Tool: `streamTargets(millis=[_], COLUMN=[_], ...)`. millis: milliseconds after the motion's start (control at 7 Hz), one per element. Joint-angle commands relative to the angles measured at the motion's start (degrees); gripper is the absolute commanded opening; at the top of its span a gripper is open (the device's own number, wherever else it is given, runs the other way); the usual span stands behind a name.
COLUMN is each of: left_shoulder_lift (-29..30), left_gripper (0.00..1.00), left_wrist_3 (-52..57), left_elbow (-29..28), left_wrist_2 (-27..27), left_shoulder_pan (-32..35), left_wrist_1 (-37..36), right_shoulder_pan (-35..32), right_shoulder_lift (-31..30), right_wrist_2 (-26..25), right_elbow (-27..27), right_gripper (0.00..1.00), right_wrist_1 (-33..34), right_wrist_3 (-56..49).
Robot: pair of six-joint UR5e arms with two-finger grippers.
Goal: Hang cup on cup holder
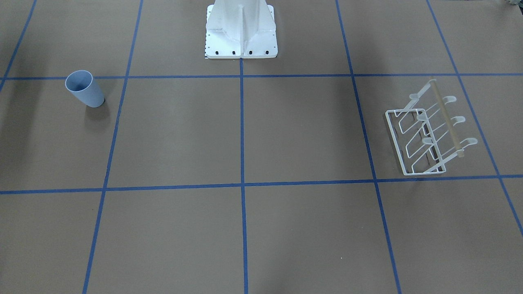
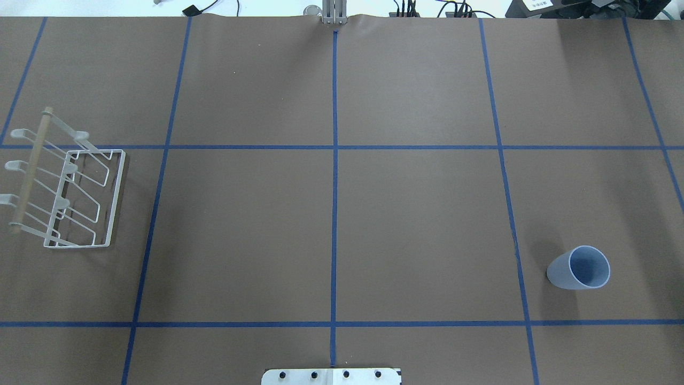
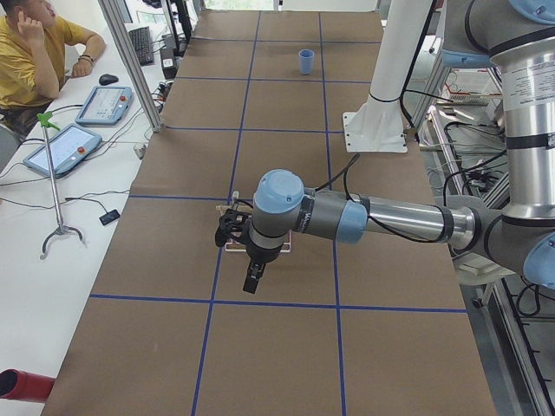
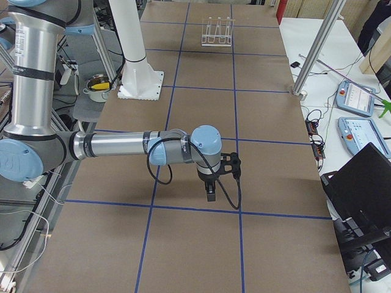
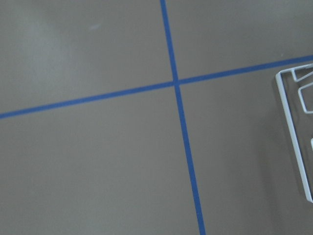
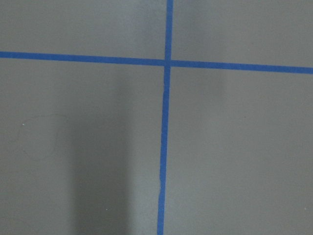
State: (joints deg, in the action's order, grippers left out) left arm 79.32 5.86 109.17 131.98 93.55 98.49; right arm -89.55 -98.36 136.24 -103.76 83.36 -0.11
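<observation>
Pre-grasp: cup stands well apart from cup holder. Right end effector (open or closed: cannot tell) probably reaches the cup first.

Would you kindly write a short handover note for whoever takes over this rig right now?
Left gripper and right gripper: side views only, open or shut unclear.
Small pale blue plastic cup stands upright at the robot's right, untouched.
White wire cup holder with wooden rod sits at its left, prongs empty.
Done: nothing. Left: grasp cup, hang it on a prong.
</observation>
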Motion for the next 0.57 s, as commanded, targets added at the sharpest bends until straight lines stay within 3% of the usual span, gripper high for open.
streamTargets(millis=[0, 286, 429], left_shoulder_lift=[0.8, 0.7, 1.4], left_gripper=[0.98, 0.98, 0.98], left_wrist_3=[-0.2, -0.2, -0.8], left_elbow=[-0.4, -0.1, -0.1], left_wrist_2=[7.6, 9.0, 9.0], left_shoulder_pan=[0.0, -0.4, -3.0], left_wrist_1=[3.3, 7.0, 7.1], right_shoulder_pan=[0.1, 5.1, 9.0], right_shoulder_lift=[0.6, 0.8, 0.8], right_wrist_2=[4.4, 4.0, 3.5], right_elbow=[0.8, 0.1, -2.0], right_gripper=[1.0, 1.0, 1.0], right_wrist_1=[-7.9, -13.7, -14.3], right_wrist_3=[0.0, 3.1, 10.1])
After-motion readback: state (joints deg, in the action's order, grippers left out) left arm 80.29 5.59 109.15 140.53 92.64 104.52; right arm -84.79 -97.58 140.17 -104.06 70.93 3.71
